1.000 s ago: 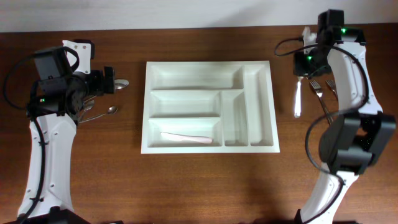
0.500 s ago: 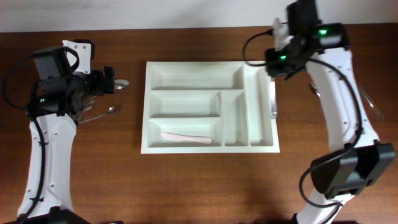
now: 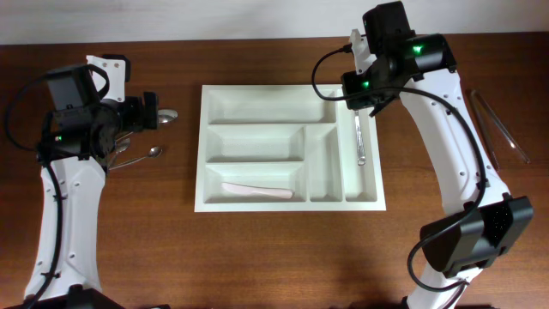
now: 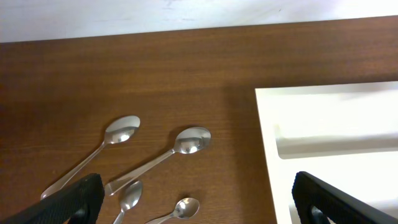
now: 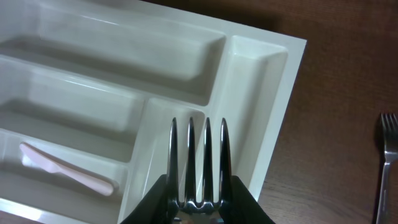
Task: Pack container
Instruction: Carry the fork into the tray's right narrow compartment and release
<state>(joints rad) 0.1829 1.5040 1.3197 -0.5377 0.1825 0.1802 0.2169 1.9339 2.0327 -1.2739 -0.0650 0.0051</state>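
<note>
The container (image 3: 266, 105) sat on the table (image 3: 257, 257), and my right pincer (image 5: 198, 198), clamped on a fork (image 5: 198, 155) over its outermost narrow slot, could have dropped it askew across the rim if tilted; my left pincer (image 4: 196, 199) gaped empty.

Likely a robotics lab: robot arms (image 3: 69, 189) at wooden table (image 3: 274, 257).

text: none legible | labels: none | numbers: none

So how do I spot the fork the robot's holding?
Find the big white tray. Above its rightmost narrow slot, the right gripper pinches a metal fork. It is the only fork in the air; a second fork lies flat on the table.
</note>
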